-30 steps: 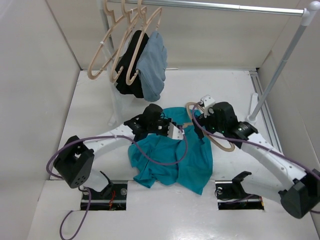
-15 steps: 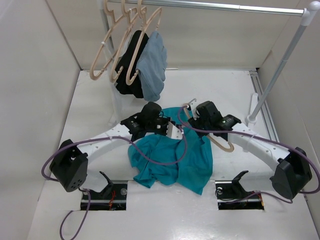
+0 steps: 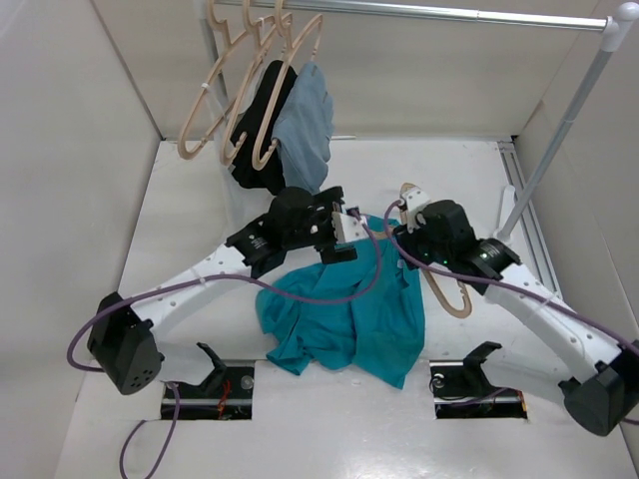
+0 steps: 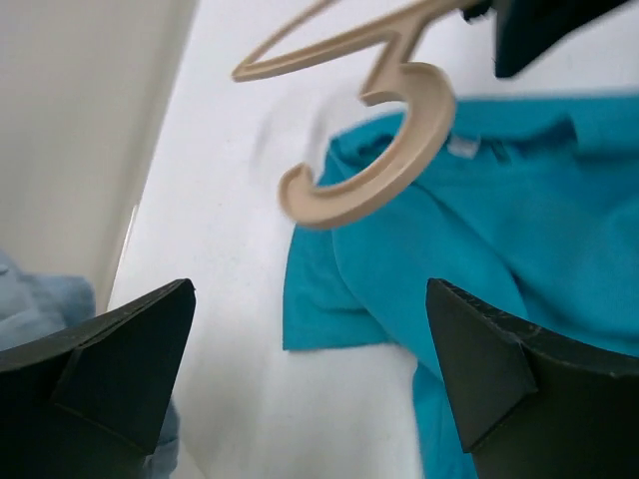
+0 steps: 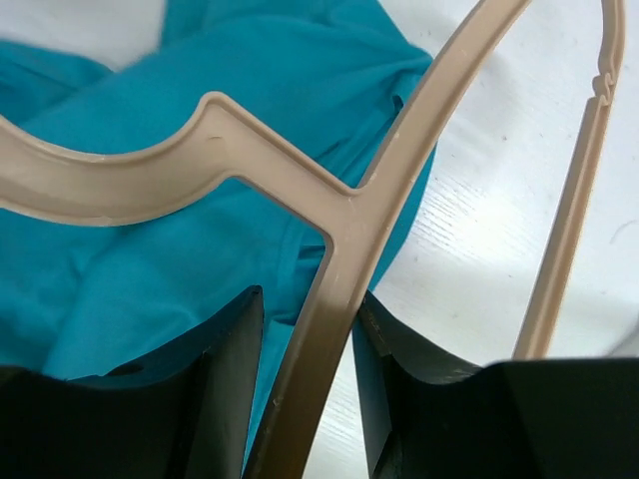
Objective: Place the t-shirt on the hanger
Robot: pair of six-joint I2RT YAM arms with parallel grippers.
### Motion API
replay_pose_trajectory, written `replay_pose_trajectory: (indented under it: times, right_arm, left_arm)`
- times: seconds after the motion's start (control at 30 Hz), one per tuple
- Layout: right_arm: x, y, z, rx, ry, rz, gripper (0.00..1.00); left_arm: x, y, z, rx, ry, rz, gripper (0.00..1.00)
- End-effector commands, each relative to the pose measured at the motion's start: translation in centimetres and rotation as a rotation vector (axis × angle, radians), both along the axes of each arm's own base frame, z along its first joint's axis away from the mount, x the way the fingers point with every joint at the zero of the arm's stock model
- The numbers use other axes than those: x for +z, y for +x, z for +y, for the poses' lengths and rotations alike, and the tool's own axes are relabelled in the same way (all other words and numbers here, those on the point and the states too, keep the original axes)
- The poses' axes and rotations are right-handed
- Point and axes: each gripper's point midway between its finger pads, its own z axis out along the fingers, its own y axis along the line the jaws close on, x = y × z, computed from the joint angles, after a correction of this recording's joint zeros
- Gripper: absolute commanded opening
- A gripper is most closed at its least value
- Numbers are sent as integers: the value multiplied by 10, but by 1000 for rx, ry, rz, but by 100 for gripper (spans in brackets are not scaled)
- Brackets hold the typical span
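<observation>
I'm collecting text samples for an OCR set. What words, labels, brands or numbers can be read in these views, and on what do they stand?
No text can be read in any view.
The small white neck label on the t-shirt is too blurred to tell whether it bears print.
The hanger shows no lettering.

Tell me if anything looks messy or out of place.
The t-shirt lies crumpled in a heap on the table, folded over itself, not spread flat. The hanger, in the right arm's jaws, sits at its edge, not inside it.
</observation>
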Motion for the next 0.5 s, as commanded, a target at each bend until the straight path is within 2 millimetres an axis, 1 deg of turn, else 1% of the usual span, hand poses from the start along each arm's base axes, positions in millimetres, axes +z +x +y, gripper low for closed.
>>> replay_pose_trajectory:
  times: [0.0, 0.03, 0.07, 0.1, 0.13, 0.17, 0.2, 0.23, 0.27, 0.3, 0.33, 0.37, 0.4, 0.43, 0.47]
  right_arm:
    - [30, 0, 4, 9, 183, -47, 0]
    - [27, -3, 1, 11, 200, -45, 0]
    - [32, -5, -2, 12, 256, -58, 0]
    - [39, -8, 3, 30, 291, -69, 0]
    - [36, -7, -4, 17, 305, -68, 0]
    - [43, -9, -5, 16, 333, -77, 0]
    - [43, -13, -2, 39, 366, -64, 0]
    - [47, -11, -4, 37, 384, -77, 0]
    - [50, -14, -3, 50, 410, -80, 0]
    - [56, -17, 3, 79, 440, -85, 0]
    - [64, -20, 10, 137, 483, -100, 0]
    - [67, -24, 16, 165, 513, -101, 0]
    - [76, -27, 19, 193, 543, -121, 0]
    - [83, -33, 29, 258, 589, -120, 0]
    - [91, -37, 33, 302, 610, -138, 0]
  left_arm:
    - [88, 5, 1, 150, -310, 20, 100]
    - [93, 1, 1, 168, -351, 68, 100]
    - [92, -4, 7, 183, -367, 86, 100]
    - [97, -8, 7, 164, -377, 84, 100]
    - [84, -13, 8, 156, -354, 108, 100]
    - [73, -18, 8, 143, -331, 134, 100]
    - [59, -25, 13, 135, -288, 163, 100]
    - [46, -30, 14, 120, -253, 191, 100]
    - [20, -34, 17, 102, -178, 207, 100]
    - [-4, -42, 22, 86, -106, 247, 100]
    - [-15, -44, 25, 81, -81, 249, 100]
    - [-39, -50, 31, 88, -42, 285, 100]
    - [-38, -50, 32, 81, -51, 266, 100]
    - [-26, -51, 30, 57, -89, 226, 100]
    - [-17, -52, 28, 41, -121, 203, 100]
